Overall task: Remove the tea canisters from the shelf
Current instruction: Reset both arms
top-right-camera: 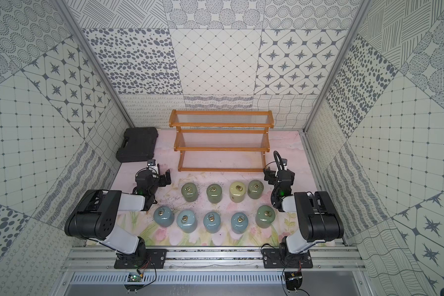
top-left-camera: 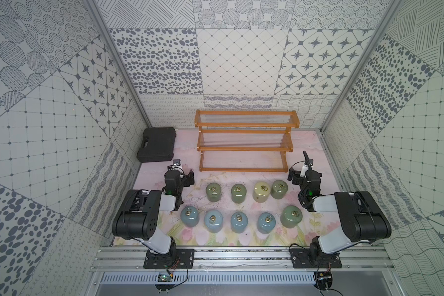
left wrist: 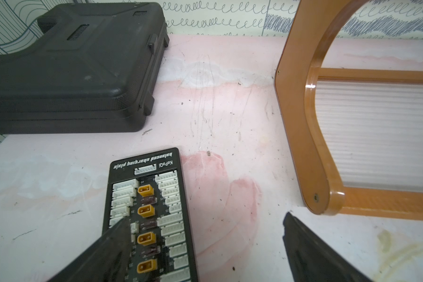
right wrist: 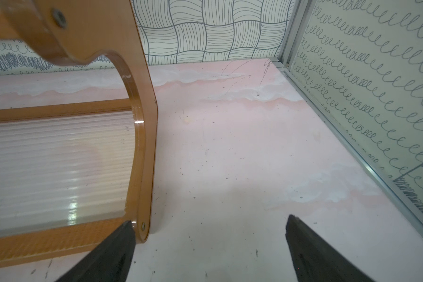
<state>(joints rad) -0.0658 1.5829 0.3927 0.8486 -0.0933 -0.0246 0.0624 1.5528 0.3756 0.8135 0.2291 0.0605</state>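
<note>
While left fingers (left wrist: 103,256) and right fingers (right wrist: 315,256) gape empty, only the left wrist view shows a charging board (left wrist: 149,214).

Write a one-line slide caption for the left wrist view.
Open left gripper over a black charging board, flanked by a closed black case and the shelf's wooden end, on the pink tabletop.

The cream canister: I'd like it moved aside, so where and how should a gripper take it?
I'd come from above and close the jaws front to back across the upright round body of the cream canister. A sage green canister stands close beside it, leaving little finger room there; the ring pull lies flat.
</note>
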